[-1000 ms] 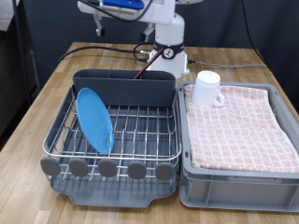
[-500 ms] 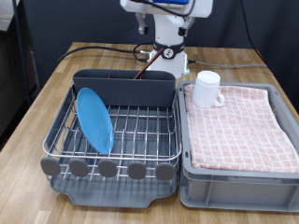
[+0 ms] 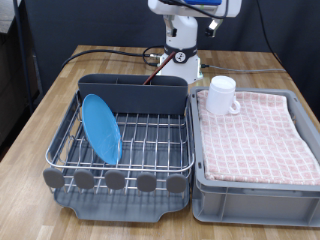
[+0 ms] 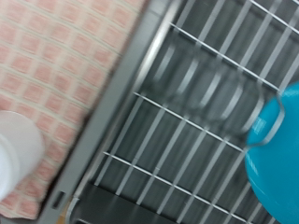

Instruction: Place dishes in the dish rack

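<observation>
The bright-blue plate (image 3: 100,127) stands on edge in the left part of the silver wire dish rack (image 3: 150,140); it also shows in the blurred wrist view (image 4: 277,154) beside the rack wires (image 4: 187,103). The white mug (image 3: 221,95) stands on the pink checked cloth in the grey tub, and it shows in the wrist view (image 4: 17,154). The dark grey caddy (image 3: 135,93) sits at the rack's far end. The wooden spoon's handle sticks up from the caddy. Only part of the arm (image 3: 195,8) shows at the exterior view's top. The gripper's fingers show there too, but not in the wrist view.
The grey tub (image 3: 250,195) with the pink checked cloth (image 3: 255,130) stands on the exterior view's right of the rack. The robot base (image 3: 181,55) and cables (image 3: 110,52) are behind the caddy. All of it rests on a wooden table (image 3: 45,110).
The arm's upper part has swung towards the exterior view's right along the top edge. Plate and mug have not moved.
</observation>
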Motion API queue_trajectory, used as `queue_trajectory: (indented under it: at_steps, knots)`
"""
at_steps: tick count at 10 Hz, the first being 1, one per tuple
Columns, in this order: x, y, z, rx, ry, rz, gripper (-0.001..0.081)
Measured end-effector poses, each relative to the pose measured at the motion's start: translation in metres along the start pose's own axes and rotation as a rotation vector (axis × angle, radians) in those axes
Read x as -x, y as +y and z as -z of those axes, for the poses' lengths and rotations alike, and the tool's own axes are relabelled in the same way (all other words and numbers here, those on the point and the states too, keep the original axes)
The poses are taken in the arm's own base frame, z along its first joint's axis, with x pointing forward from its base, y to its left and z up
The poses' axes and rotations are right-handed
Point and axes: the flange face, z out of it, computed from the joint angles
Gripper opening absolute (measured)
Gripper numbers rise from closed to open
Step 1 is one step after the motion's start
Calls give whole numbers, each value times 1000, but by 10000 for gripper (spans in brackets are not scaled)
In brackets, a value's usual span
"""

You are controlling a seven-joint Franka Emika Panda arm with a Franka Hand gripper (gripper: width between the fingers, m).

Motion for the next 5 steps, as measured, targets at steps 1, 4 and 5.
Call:
queue_trajectory:
  at_steps: [1, 4, 5]
  knots:
    - [6, -17, 2, -13, -2, 32, 802]
    - [33, -68, 6, -40, -39, 90, 802]
    - [43, -83, 8, -42, -57, 100, 802]
